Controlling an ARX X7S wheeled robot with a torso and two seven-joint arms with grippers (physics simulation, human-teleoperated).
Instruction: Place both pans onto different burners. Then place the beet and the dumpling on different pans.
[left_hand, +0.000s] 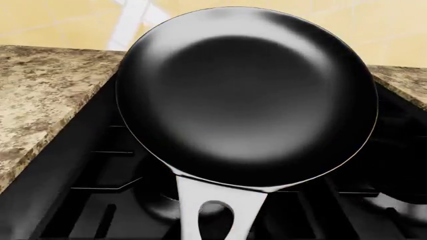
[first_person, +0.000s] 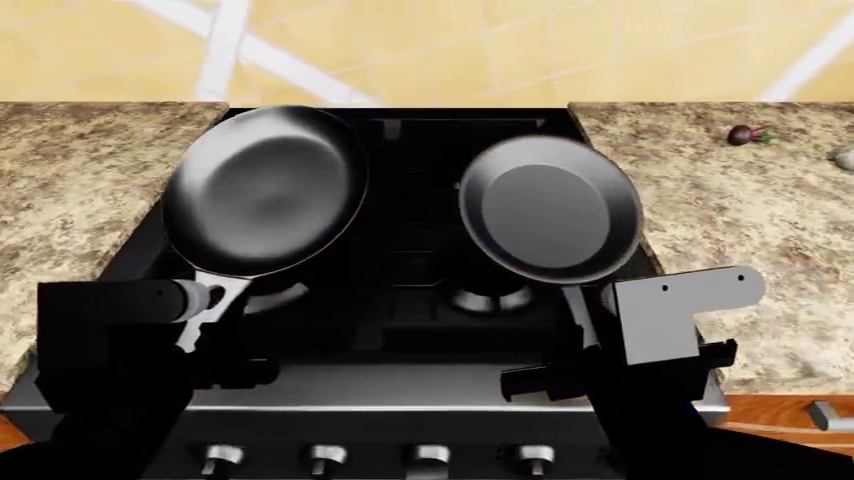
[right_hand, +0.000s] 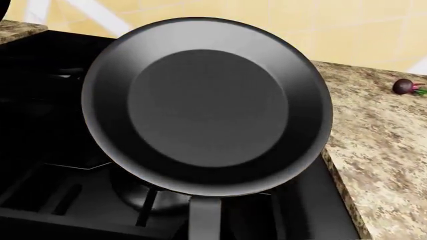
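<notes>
Head view: I look down on a black stove set between two stretches of speckled granite table. My left gripper is closed around the silver handle of one pan, which hangs above the stove's left side. My right gripper grips the dark handle of the second pan, which hangs over the right side. The two pans are side by side and apart. A burner with a silvery cap shows below the right pan's near edge. The beet lies far right on the table, and the dumpling is cut off by the frame edge just beyond it. Knobs line the stove's near front. A yellow tiled wall stands behind.

Left wrist view: the silver-handled pan fills the frame, black grates beneath it, granite to either side. The gripper itself is out of frame.

Right wrist view: the black-handled pan hangs over a burner and grate. The beet sits on the table beyond. The gripper is not visible here.
</notes>
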